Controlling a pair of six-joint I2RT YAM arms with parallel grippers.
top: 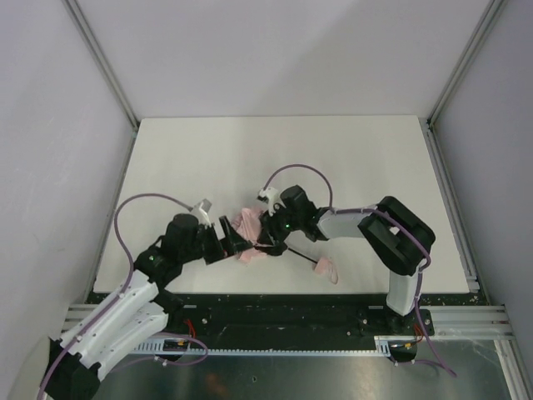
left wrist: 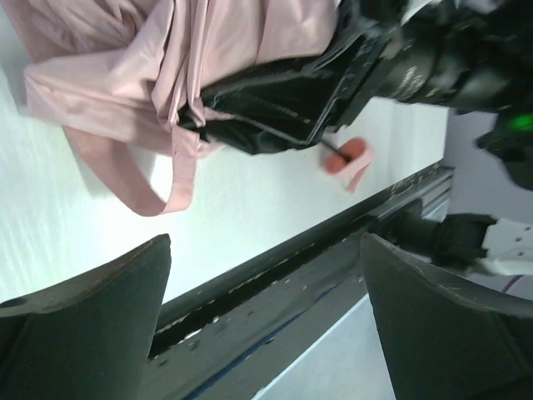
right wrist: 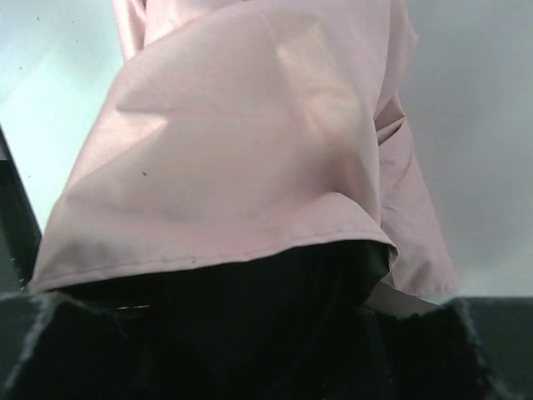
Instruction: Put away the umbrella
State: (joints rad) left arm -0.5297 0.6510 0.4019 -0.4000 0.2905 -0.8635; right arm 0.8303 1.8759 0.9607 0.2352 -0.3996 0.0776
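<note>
The umbrella (top: 248, 223) lies near the table's front middle, its pale pink fabric bunched. Its thin black shaft (top: 301, 256) runs right and forward to the small pink handle (top: 326, 271). My right gripper (top: 268, 227) is shut on the umbrella's fabric; in the right wrist view the fabric (right wrist: 241, 142) drapes over the dark jaws of the right gripper (right wrist: 250, 333). My left gripper (top: 235, 240) is open and empty just left of the fabric. In the left wrist view the left gripper (left wrist: 266, 250) holds nothing, with the fabric (left wrist: 125, 75), the strap loop (left wrist: 162, 200) and the handle (left wrist: 350, 154) beyond.
The white table (top: 208, 150) is walled by grey panels at the left, back and right. A black and metal rail (top: 291, 312) runs along the near edge, close to the handle. Purple cables (top: 141, 200) arch over both arms.
</note>
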